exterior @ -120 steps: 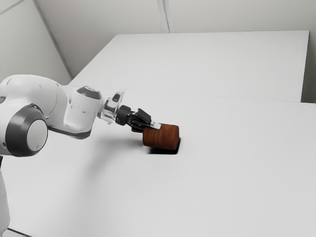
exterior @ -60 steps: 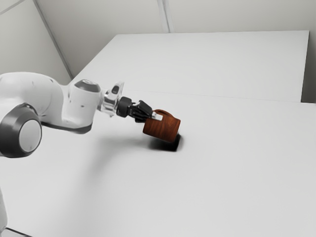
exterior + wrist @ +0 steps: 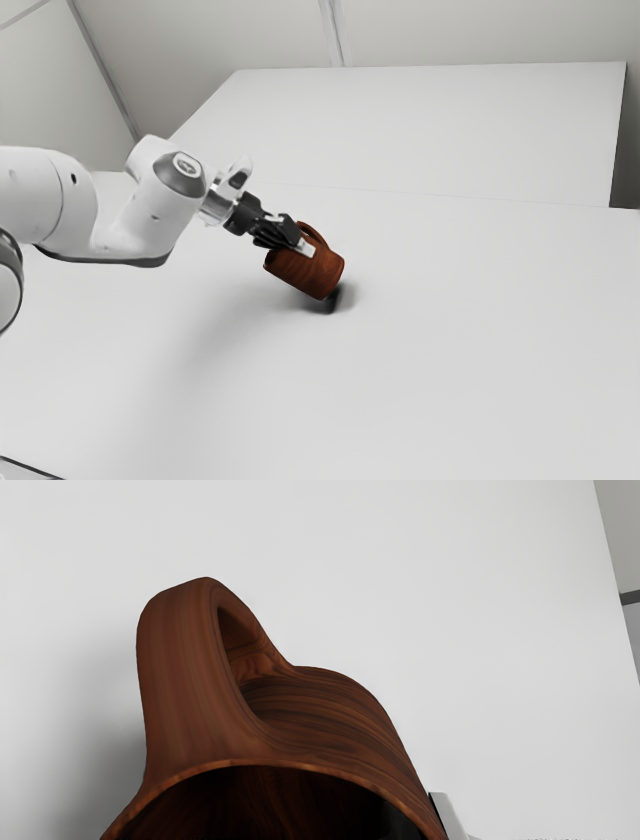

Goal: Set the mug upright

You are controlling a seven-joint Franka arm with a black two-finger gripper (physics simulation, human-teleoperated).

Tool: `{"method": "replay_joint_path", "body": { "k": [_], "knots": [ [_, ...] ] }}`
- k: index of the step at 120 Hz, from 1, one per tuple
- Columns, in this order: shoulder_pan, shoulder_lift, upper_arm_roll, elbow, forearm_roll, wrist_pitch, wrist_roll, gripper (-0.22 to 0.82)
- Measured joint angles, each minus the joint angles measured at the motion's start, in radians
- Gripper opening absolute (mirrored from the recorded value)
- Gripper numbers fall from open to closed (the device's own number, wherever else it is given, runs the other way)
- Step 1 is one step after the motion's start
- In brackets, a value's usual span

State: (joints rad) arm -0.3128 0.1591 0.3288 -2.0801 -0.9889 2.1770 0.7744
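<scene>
White robot arm [image 3: 60, 205] with grey joint covers, reaching in from the exterior view's left; its bent forearm rises to a rounded wrist [image 3: 182, 175], then angles down toward the exterior view's right. The black claw [image 3: 304, 248] slants downward, closed in a grip; the wrist view shows one pale fingertip [image 3: 449, 816] with a dark inner face

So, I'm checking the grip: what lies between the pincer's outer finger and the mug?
Nothing: in the wrist view, the outer finger of the pincer sits against the mug.
</scene>
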Motion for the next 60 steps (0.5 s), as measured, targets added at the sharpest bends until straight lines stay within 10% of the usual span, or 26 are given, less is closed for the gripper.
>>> {"method": "replay_joint_path", "body": {
  "k": [60],
  "knots": [
    [-0.144,-0.168,0.056,-0.119,0.639,0.134,-0.537,-0.17]
  ]
}}
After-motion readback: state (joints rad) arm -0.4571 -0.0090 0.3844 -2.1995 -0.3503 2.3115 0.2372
